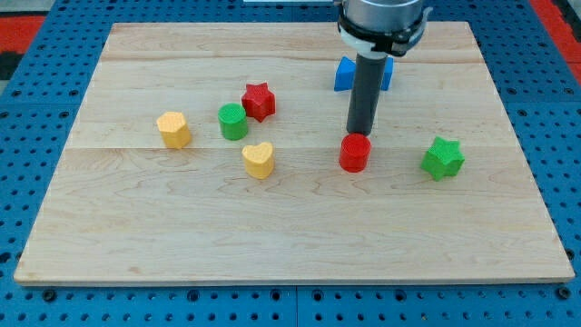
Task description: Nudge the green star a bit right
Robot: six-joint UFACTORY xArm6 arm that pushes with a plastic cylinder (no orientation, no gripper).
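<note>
Green star (442,158): sits at the view's right on the wooden board (290,245), well apart from the board's right edge; at about 3 o'clock from the red cylinder, with a clear gap between them.
Yellow block (173,129): leftmost of the blocks, six-sided; at 9 o'clock from the green cylinder, near it but apart.
Green cylinder (232,121): upright, just beside the red star, which lies at its 2 o'clock.
Yellow heart (259,160): at about 5 o'clock from the green cylinder, apart from it.
Red star (258,100): nearly touching the green cylinder's upper right side; whether they truly touch cannot be told.
Red cylinder (355,153): near the board's middle, directly at 6 o'clock from my tip.
My tip (362,133): lower end of the dark rod, right behind the red cylinder's top edge; it appears to touch it or stand just beside it, which of the two cannot be told. The green star lies at about 4 o'clock from the tip, well apart.
Pincer state: none fitted, only a plain rod; nothing is held or clamped.
Blue block (344,74): at 12 o'clock from the tip, near the board's top, partly hidden by the rod, so its shape is unclear.
</note>
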